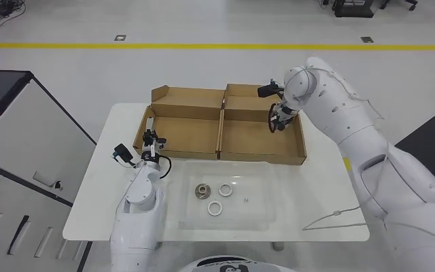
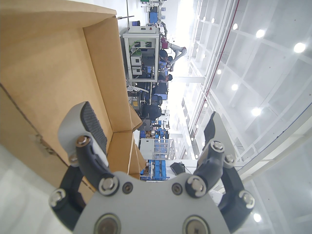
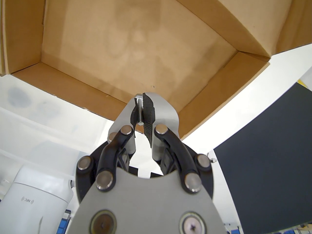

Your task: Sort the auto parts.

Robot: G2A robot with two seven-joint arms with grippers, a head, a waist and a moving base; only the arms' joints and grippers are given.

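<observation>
Nearest you, the clear plastic tray [image 1: 262, 214] holds one ridged grey metal hub [image 1: 202, 192], a near white ring [image 1: 215, 209] and a far white ring [image 1: 225, 190]. Beyond it, your left gripper [image 2: 148, 120] stands wide apart at the left cardboard box [image 1: 187, 129]. Farther off, the right gripper [image 3: 143, 109] pinches one threaded bolt [image 3: 139, 110] above the right cardboard box [image 3: 146, 37].

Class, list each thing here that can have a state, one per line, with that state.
left claw: open, holding nothing.
right claw: shut on a bolt, above the right cardboard box.
bolt: gripped in the right claw, not yet released.
left cardboard box: top open.
right cardboard box: top open.
clear tray: lidless, holding a metal hub and two white rings.
</observation>
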